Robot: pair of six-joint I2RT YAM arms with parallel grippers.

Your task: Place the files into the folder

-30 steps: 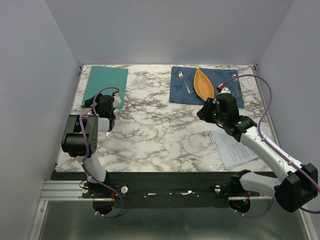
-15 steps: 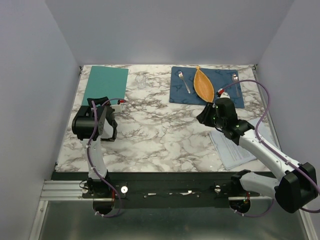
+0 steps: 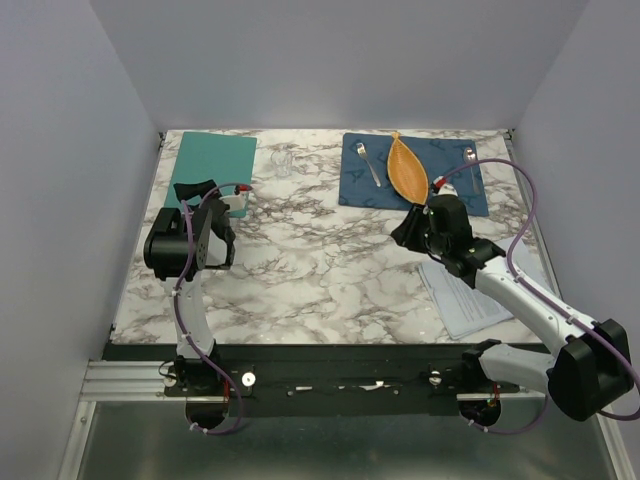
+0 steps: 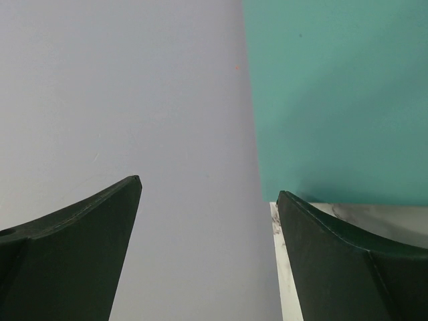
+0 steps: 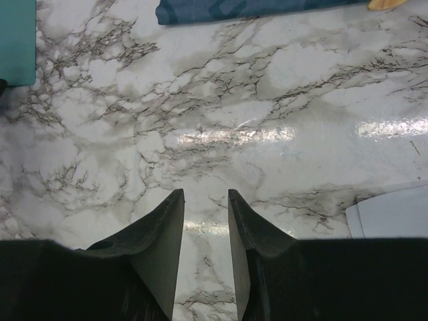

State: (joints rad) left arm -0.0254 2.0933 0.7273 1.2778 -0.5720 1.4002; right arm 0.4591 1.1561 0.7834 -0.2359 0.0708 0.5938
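Note:
The teal folder lies flat and shut at the table's back left. My left gripper hovers at its near edge, and in the left wrist view the left gripper is wide open with nothing between its fingers, over the folder corner and the table's left edge. The files are white printed sheets at the front right, and a corner of the files shows in the right wrist view. My right gripper is to their upper left. The right gripper is partly open and empty above bare marble.
A dark blue placemat at the back right carries a wooden leaf-shaped dish and a spoon. A clear glass stands beside the folder. The grey side wall runs close along the table's left edge.
My left arm has swung its gripper back to the folder's near edge, and the jaws have spread wider. The right gripper has sunk slightly, its gap unchanged.

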